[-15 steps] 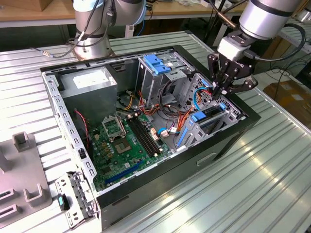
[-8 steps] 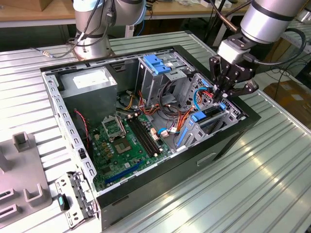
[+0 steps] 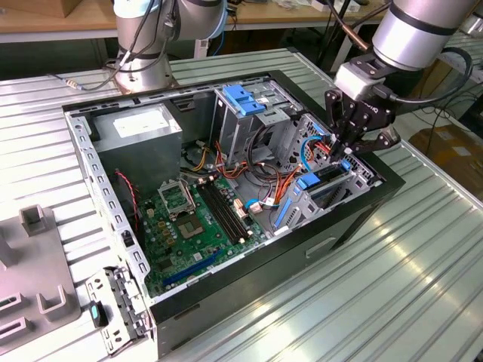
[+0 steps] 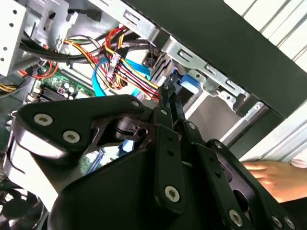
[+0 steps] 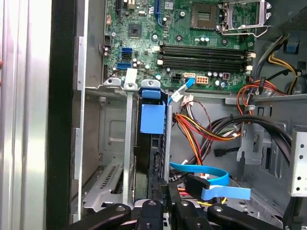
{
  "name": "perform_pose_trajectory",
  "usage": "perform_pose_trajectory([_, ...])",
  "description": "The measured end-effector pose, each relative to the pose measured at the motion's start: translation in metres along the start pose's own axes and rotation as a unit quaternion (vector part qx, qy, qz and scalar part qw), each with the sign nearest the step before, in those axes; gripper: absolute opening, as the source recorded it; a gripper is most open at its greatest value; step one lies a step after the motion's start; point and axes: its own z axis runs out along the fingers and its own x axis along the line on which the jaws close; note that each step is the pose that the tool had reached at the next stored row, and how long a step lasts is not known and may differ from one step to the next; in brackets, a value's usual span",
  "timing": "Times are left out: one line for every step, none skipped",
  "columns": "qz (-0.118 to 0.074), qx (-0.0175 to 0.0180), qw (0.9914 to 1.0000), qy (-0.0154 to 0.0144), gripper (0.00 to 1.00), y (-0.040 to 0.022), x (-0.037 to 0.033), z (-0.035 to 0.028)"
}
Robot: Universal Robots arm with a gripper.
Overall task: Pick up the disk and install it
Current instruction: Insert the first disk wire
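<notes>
The disk (image 3: pixel 326 181) stands on edge in the drive bay at the corner of the open computer case (image 3: pixel 226 290) on the exterior view's right, with its blue side rail (image 3: pixel 308 183) showing. In the first wrist view the disk (image 5: pixel 153 158) is a dark slab between metal bay walls, topped by a blue tab (image 5: pixel 152 117). My gripper (image 3: pixel 347 151) hangs right over the disk's outer end. Its fingers (image 4: pixel 168 103) are drawn together, and their tips rest against the blue rail end (image 4: pixel 188 82). My gripper (image 5: pixel 169 194) holds something thin.
Inside the case are the grey power-supply box (image 3: pixel 143 128), a blue-topped drive cage (image 3: pixel 245 102), the green motherboard (image 3: pixel 196 219) and bundles of cables (image 3: pixel 279 177). A blue flat cable (image 5: pixel 211 179) lies beside the bay. A second arm's base (image 3: pixel 143 45) stands behind. A person's hand (image 4: pixel 276 177) rests outside the case.
</notes>
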Motion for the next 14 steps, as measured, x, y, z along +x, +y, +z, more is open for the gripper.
perform_pose_trajectory([0.0,0.0,1.0,-0.0001,0.16,0.001,0.0031,0.0002])
perform_pose_trajectory([0.0,0.0,1.0,0.0,0.16,0.0013,0.0045,0.0002])
perform_pose_trajectory([0.0,0.0,1.0,0.0,0.16,0.0018,0.0053,0.0003])
perform_pose_trajectory([0.0,0.0,1.0,-0.0002,0.16,0.0028,0.0055,0.0008])
perform_pose_trajectory([0.001,0.0,1.0,-0.0002,0.16,0.0037,0.0055,0.0009])
perform_pose_trajectory([0.003,0.0,0.99999,0.0,0.16,0.0044,0.0055,0.0011])
perform_pose_trajectory([0.009,0.0,0.99996,0.0002,0.16,0.0047,0.0054,0.0016])
perform_pose_trajectory([0.012,0.0001,0.99993,0.0004,0.16,0.0048,0.0054,0.002])
perform_pose_trajectory([0.015,0.0001,0.99989,0.0005,0.16,0.0048,0.0053,0.0025])
perform_pose_trajectory([0.016,0.0001,0.99987,0.0004,0.16,0.0049,0.0051,0.0034])
perform_pose_trajectory([0.016,0.0,0.99987,0.0003,0.16,0.0049,0.0051,0.0038])
perform_pose_trajectory([0.016,0.0,0.99987,0.0,0.16,0.005,0.0051,0.0039])
perform_pose_trajectory([0.016,0.0001,0.99987,-0.0005,0.16,0.0052,0.0051,0.0042])
perform_pose_trajectory([0.016,0.0001,0.99988,-0.0007,0.16,0.0052,0.0051,0.0043])
